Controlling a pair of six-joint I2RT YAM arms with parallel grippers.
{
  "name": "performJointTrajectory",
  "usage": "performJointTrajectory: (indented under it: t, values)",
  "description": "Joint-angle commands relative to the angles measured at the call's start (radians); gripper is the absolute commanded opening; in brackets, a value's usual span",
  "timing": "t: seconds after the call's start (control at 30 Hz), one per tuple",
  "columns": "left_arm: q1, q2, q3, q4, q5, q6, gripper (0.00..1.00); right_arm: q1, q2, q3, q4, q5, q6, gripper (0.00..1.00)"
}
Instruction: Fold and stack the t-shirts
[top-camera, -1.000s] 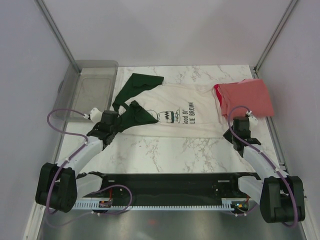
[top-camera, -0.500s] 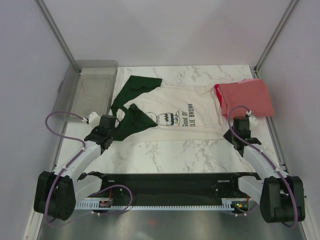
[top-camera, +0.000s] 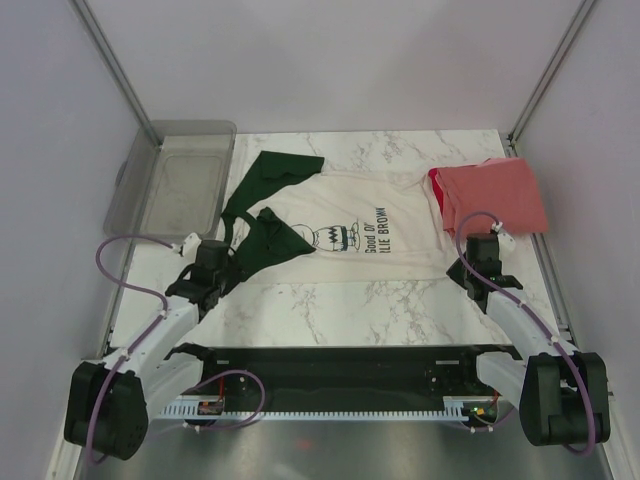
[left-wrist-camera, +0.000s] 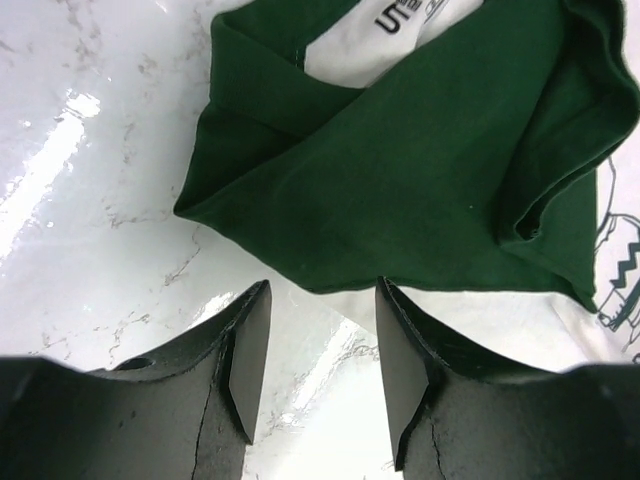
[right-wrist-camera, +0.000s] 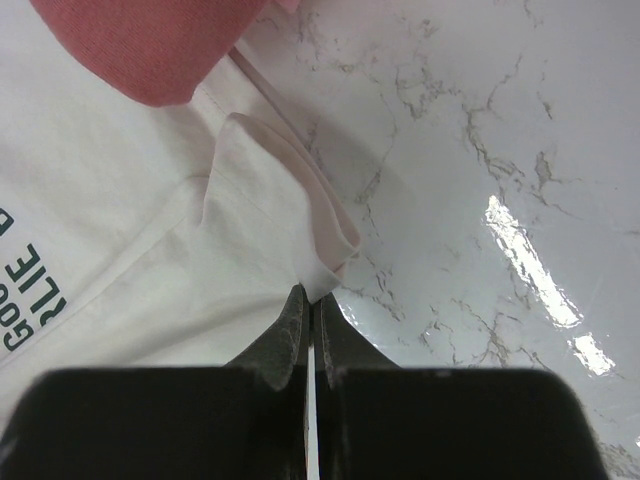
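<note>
**Item 1, cream-white t-shirt** (top-camera: 370, 215): dark green sleeves, black cartoon print with lettering. Spread flat at the centre of the marble table (top-camera: 330, 300), sleeves toward 9 o'clock and hem toward 3 o'clock. The near green sleeve (left-wrist-camera: 400, 170) lies in loose folds over the shirt body.

**Item 2, coral-red t-shirt** (top-camera: 495, 195): plain, at 2 o'clock of item 1. Its edge lies over the cream hem.

**Left gripper** (left-wrist-camera: 322, 300): at 8 o'clock of item 1. Jaws parted and holding nothing. The near sleeve's edge lies just beyond the fingertips at 12 o'clock, not between them.

**Right gripper** (right-wrist-camera: 312, 305): at 4 o'clock of item 1. Jaws pressed together on the hem corner, where the cloth bunches into a small ridge at the tips.

**Clear grey bin** (top-camera: 175, 185): at 10 o'clock of the table, near the far sleeve but apart from it.
</note>
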Motion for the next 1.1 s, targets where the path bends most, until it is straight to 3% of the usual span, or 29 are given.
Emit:
performJointTrajectory:
  t: [0.0,0.47,0.57,0.6,0.67,0.7,0.73,1.07]
  values:
    - [0.003,0.048,-0.016,0.07,0.046,-0.034,0.53,-0.006,0.0,0.027,0.006,0.005,-0.011,0.0]
    - [0.009,0.275,-0.03,0.222,-0.004,-0.078,0.45,-0.005,0.0,0.023,0.009,-0.003,-0.015,0.0]
    - [0.015,0.332,-0.008,0.225,-0.002,-0.072,0.34,-0.006,0.0,0.026,0.007,-0.006,-0.015,0.0]
    - [0.015,0.331,-0.007,0.228,-0.001,-0.072,0.24,-0.005,-0.002,0.026,0.006,-0.004,-0.016,0.0]
    - [0.016,0.314,-0.03,0.26,0.007,-0.064,0.18,-0.006,-0.005,0.029,0.001,-0.009,-0.018,0.0]
    - [0.016,0.285,-0.042,0.268,0.007,-0.057,0.05,-0.006,-0.008,0.03,-0.003,-0.009,-0.018,0.0]
    - [0.016,0.271,-0.045,0.268,0.004,-0.054,0.02,-0.006,-0.011,0.033,-0.008,-0.009,-0.016,0.0]
    - [0.02,0.093,0.033,0.096,-0.042,0.028,0.02,-0.006,-0.074,0.104,-0.092,-0.02,-0.018,0.0]
